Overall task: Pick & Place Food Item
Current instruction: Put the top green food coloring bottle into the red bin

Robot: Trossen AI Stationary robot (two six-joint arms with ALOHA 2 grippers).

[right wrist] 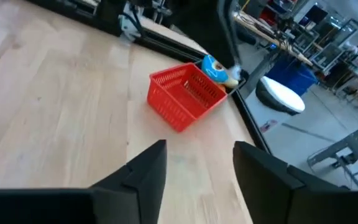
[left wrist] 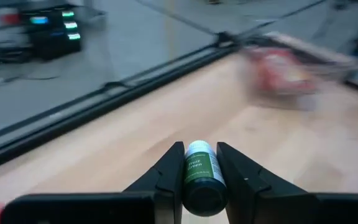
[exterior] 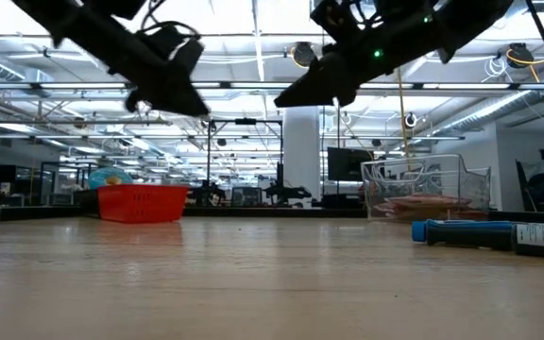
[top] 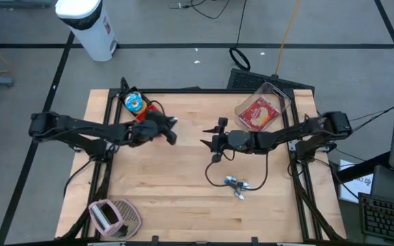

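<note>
— Left gripper is clamped on a small green-labelled bottle, one finger on each side; in the wrist view the bottle sits snug between the dark fingers, cap end toward the camera

— And where is that over the table?

— Up off the wood, in the high view just beside the red basket at the table's far left corner. The basket is empty; a round blue-topped item sits in a black container behind it. The low view shows both arms hanging well above the tabletop

— So how far along would you call it?

— My judgement: the pick is done and the bottle is in carry. The placing is left, and I cannot tell from these views which container it is meant for. The clear tub with red packaging inside stands at the far right, well apart from the bottle

— The other arm?

— Right gripper hovers near the table's middle with its fingers spread and nothing between them; its own view looks across bare wood toward the basket

— Anything else lying about?

— A blue marker-like thing rests on the table nearer the front, right of centre, and a pink basket sits at the front left corner. Neither is touched by an arm
</note>
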